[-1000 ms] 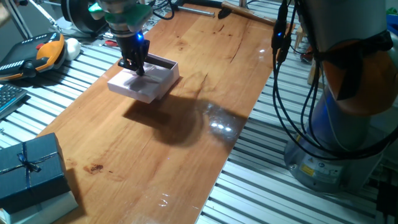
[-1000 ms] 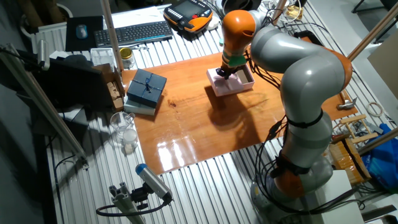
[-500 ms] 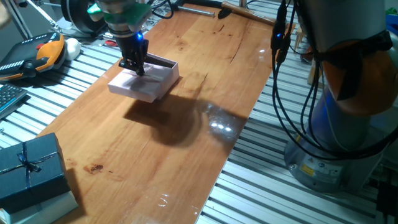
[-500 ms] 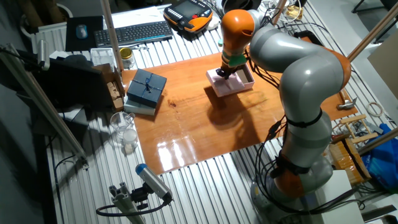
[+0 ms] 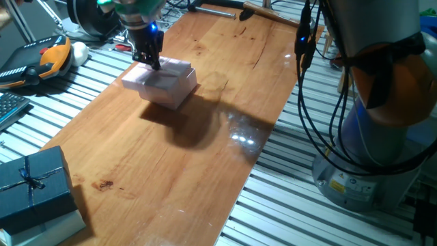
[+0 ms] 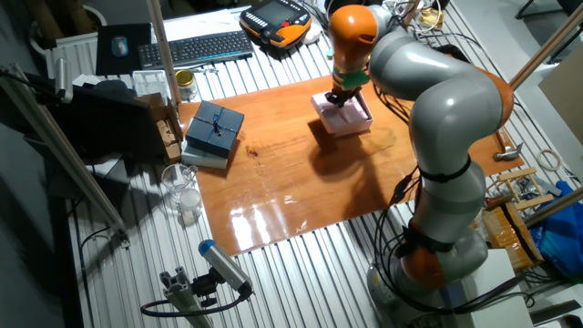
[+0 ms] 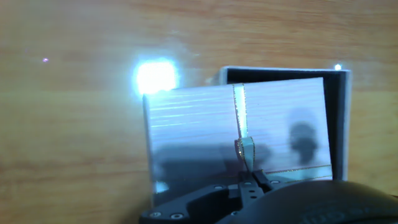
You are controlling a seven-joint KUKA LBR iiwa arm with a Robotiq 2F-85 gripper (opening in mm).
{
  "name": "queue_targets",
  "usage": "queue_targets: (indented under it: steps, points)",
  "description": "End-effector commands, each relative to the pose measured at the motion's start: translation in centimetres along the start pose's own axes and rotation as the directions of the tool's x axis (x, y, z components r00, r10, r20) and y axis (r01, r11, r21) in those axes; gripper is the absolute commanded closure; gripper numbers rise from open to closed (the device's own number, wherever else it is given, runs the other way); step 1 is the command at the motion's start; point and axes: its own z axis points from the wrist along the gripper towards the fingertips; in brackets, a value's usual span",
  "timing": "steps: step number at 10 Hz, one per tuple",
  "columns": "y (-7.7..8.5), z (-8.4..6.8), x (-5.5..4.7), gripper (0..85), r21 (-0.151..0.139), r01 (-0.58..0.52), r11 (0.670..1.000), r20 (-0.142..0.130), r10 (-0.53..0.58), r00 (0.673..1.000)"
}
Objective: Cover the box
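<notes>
My gripper (image 5: 149, 60) is shut on the flat pink lid (image 5: 158, 76) and holds it over the pale pink box. In the hand view the lid (image 7: 193, 130), with its string cross, covers most of the box. Only the box's rim (image 7: 345, 112) shows along the top and right. The lid sits a little off to the left of the box and I cannot tell whether it rests on the walls. The gripper (image 7: 249, 179) grips the lid at its middle by the string's knot. In the other fixed view the gripper (image 6: 340, 95) stands on the lid (image 6: 344, 117).
A dark blue ribboned box (image 5: 31, 184) stands at the near left corner of the wooden table (image 5: 205, 157); it also shows in the other fixed view (image 6: 216, 128). An orange teach pendant (image 5: 42, 58) lies left of the table. The arm's base (image 5: 382, 137) and cables stand to the right.
The gripper has shifted the lid a little up and across, so it now lies over more of the box's opening.
</notes>
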Motion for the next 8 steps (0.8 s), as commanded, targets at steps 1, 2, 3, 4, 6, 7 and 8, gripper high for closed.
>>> queue_targets:
  steps: [1,2,3,4,6,7,8]
  points:
    - [-0.9,0.1,-0.1,85.0,0.000,-0.026,1.000,-0.006,0.026,1.000]
    - [-1.8,0.1,-0.3,85.0,0.004,-0.047,0.999,-0.011,0.047,0.999]
    - [-2.8,0.0,-0.6,85.0,0.025,-0.050,0.998,-0.012,0.050,0.999]
    - [-3.5,0.0,-0.6,85.0,0.041,-0.053,0.998,-0.009,0.053,0.999]
    - [-4.5,0.6,-0.6,85.0,0.041,-0.051,0.998,-0.009,0.052,0.999]
    - [-4.9,1.0,-0.7,85.0,0.039,-0.059,0.997,-0.009,0.059,0.998]
    - [-5.2,1.3,-0.7,85.0,0.035,-0.062,0.997,-0.011,0.062,0.998]
